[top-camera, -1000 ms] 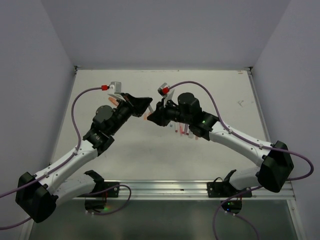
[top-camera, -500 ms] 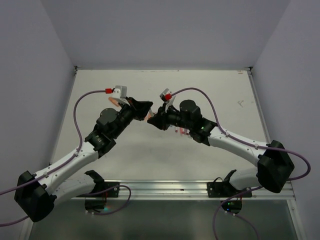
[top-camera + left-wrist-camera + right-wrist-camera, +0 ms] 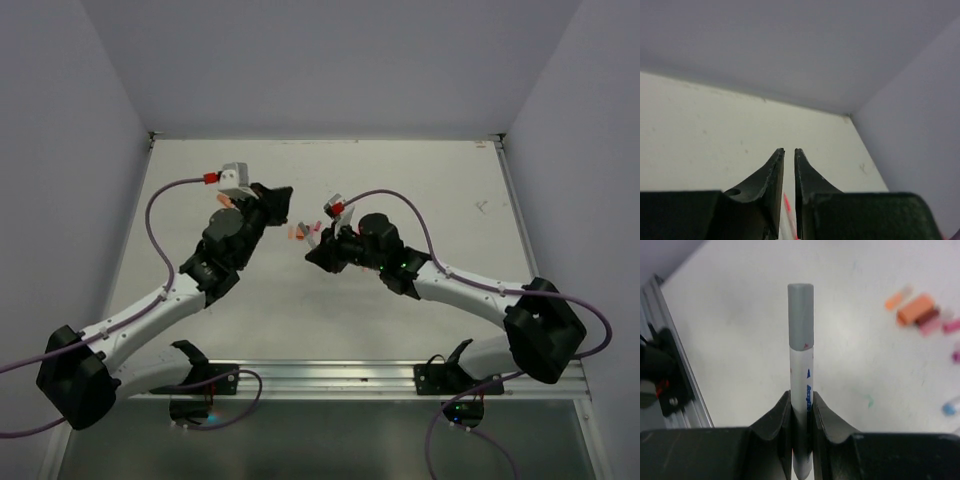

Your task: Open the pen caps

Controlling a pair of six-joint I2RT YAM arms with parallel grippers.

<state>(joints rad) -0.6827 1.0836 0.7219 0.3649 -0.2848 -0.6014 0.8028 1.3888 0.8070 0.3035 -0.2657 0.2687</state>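
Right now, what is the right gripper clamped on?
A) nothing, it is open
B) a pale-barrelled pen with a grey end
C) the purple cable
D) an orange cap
B: in the right wrist view the right gripper is shut on a pen with a pale barrel and blue print, and its grey end sticks out past the fingertips.

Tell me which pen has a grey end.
The pale pen clamped in the right gripper; the pieces lying on the table are orange, pink, blue.
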